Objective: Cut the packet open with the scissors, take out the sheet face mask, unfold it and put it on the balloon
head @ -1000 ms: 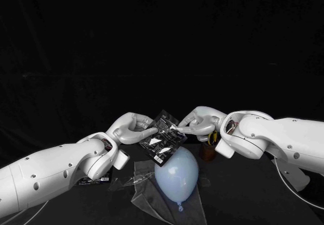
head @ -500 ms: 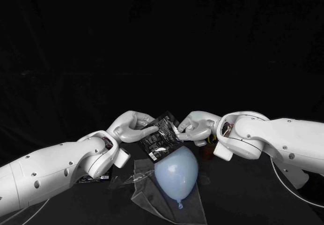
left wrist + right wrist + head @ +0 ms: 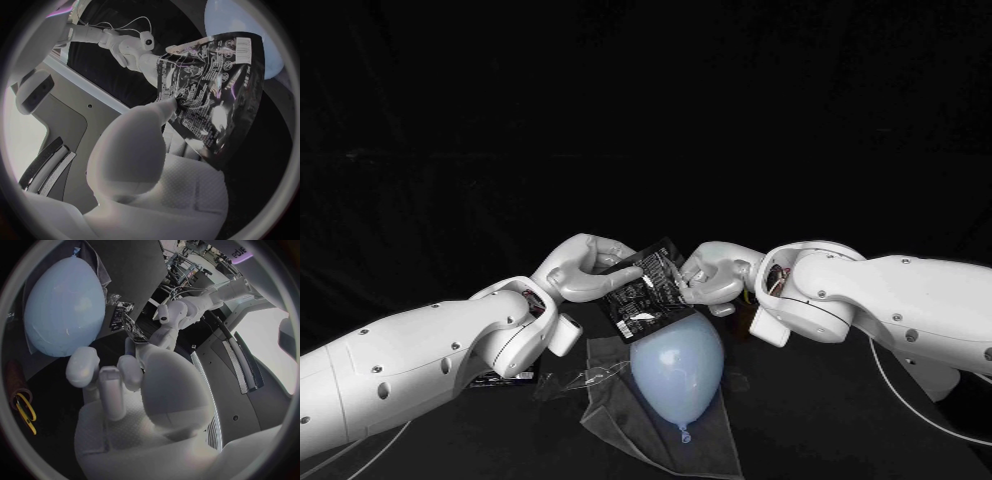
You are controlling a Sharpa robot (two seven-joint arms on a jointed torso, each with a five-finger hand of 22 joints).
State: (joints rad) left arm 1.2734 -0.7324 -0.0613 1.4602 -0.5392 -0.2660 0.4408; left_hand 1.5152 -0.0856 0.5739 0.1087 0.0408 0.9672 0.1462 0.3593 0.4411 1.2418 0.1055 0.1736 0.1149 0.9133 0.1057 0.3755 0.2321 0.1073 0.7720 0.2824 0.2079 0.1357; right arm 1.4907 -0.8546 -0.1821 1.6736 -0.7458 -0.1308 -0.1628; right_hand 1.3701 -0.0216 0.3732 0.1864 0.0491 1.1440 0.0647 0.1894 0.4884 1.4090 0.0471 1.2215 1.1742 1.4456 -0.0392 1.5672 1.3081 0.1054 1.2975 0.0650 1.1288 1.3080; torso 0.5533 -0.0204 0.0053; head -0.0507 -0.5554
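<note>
packet [image 3: 646, 292]: held up just above the balloon [image 3: 678, 368] | left hand [image 3: 593, 268]: pinching its left edge | right hand [image 3: 714, 272]: fingers closed on its upper right edge | handling: looks light, slick and floppy; you should grip the stiffer sealed edges, not the soft middle

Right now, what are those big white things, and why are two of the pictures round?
Those are a robot's two white arms, and each one ends in a silver hand. The square picture comes from a camera on the robot's head, looking down at a black table. The round pictures come from small cameras at each wrist, just behind that hand, so straight things look bendy in them. The left hand and the right hand hold a dark shiny packet up between them, close to a pale blue balloon. The balloon lies on a grey cloth on the table.
</note>
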